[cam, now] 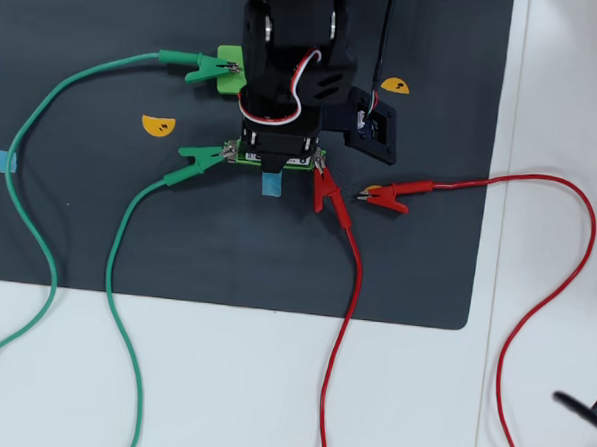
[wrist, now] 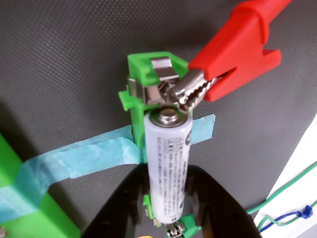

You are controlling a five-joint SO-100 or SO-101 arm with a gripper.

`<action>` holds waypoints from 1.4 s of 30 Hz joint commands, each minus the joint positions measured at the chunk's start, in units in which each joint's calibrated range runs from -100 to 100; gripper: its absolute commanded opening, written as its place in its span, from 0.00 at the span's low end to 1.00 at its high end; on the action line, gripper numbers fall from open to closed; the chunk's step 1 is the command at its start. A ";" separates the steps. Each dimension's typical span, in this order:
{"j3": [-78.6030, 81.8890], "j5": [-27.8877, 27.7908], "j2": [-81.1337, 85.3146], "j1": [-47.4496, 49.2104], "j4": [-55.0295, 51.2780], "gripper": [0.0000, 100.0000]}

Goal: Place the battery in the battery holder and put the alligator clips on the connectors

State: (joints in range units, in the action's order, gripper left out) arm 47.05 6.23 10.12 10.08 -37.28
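In the wrist view the white-silver battery [wrist: 168, 168] lies lengthways over the slot of the bright-green battery holder [wrist: 141, 69], its capped end close to the far metal connector [wrist: 158, 82]. My gripper [wrist: 169, 173] is closed around the battery, with a black finger [wrist: 121, 208] on each side. A red alligator clip [wrist: 233, 54] bites the far connector. In the overhead view my arm covers the holder [cam: 244, 153]. A green clip [cam: 202, 156] sits at its left end and the red clip [cam: 326, 193] at its right end.
A strip of blue tape [wrist: 84, 156] crosses under the holder. A second green clip [cam: 198, 68] is on the wider green plate [cam: 230, 68]. A second red clip [cam: 385, 196] lies loose on the dark mat [cam: 416, 270]. Red and green wires trail over the white table.
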 commanded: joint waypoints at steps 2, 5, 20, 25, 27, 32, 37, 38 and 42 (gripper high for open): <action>-1.61 -0.26 -1.66 0.57 0.54 0.01; -1.69 -0.26 -1.66 0.67 0.54 0.01; -2.05 -1.93 -1.57 0.57 -0.24 0.15; -2.57 -1.93 1.83 2.09 -6.77 0.15; -2.31 -1.93 5.15 3.40 -10.03 0.15; -2.57 -2.09 11.44 2.79 -11.84 0.14; -1.87 -4.17 13.66 2.49 -6.17 0.01; -1.61 -4.48 13.66 2.19 -4.28 0.01; 0.50 -5.58 12.89 -1.55 1.65 0.01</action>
State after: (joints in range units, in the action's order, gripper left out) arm 47.76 0.96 22.13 10.41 -37.71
